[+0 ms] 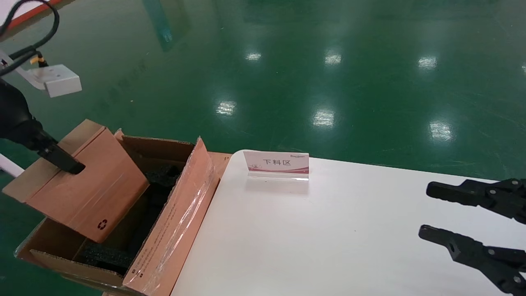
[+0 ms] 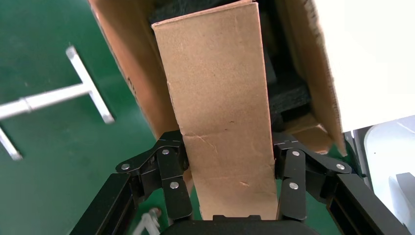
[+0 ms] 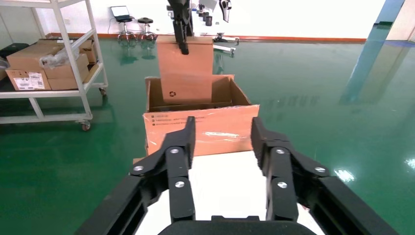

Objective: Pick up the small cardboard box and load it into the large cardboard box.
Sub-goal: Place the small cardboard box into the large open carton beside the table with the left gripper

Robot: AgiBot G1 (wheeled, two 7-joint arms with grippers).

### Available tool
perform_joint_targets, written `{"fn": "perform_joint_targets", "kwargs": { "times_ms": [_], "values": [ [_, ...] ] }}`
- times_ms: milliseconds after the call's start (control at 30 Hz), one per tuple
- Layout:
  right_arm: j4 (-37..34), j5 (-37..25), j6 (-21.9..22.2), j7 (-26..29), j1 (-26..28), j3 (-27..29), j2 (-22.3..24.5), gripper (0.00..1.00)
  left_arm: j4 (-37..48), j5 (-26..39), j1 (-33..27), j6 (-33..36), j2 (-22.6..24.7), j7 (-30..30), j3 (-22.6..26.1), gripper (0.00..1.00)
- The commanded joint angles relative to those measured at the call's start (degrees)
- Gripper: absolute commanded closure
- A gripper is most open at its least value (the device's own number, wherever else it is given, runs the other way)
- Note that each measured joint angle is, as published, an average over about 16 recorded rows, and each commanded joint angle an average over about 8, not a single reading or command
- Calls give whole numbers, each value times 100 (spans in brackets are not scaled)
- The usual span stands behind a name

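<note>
My left gripper (image 1: pixel 72 164) is shut on the small cardboard box (image 1: pixel 82 181), a plain brown carton with a black recycling mark. It holds the box tilted, lower end inside the large cardboard box (image 1: pixel 172 230), over the black foam (image 1: pixel 102 257). In the left wrist view the small cardboard box (image 2: pixel 220 112) sits between the black fingers (image 2: pixel 169 166), with the large cardboard box (image 2: pixel 308 63) beyond it. My right gripper (image 1: pixel 427 211) is open and empty over the table's right side. The right wrist view shows my right gripper (image 3: pixel 222 132), the small cardboard box (image 3: pixel 185 73) and the large cardboard box (image 3: pixel 200 125).
The white table (image 1: pixel 328 238) carries a small sign stand (image 1: pixel 277 164) near its far edge. The large carton stands off the table's left end on the green floor (image 1: pixel 287 74). A shelf cart with cartons (image 3: pixel 49 63) stands farther off.
</note>
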Motion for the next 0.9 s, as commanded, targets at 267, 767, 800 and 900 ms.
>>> {"fn": "perform_joint_targets", "kwargs": {
  "times_ms": [267,767,800,900],
  "values": [
    [0,2,1,-2,1,-3,1,0,244,-160,440,-354,-91,-149,76,100],
    [0,6,4,-4,2,-8,3,0,458,-186,1083,-663,-97,-170,164,100],
    [0,6,4,-4,2,-8,3,0,469,-175,1117,-686,-95,-171,173,100],
    [0,6,4,-5,2,-9,4,0,503,-139,1212,-758,-89,-171,198,100]
  ]
}}
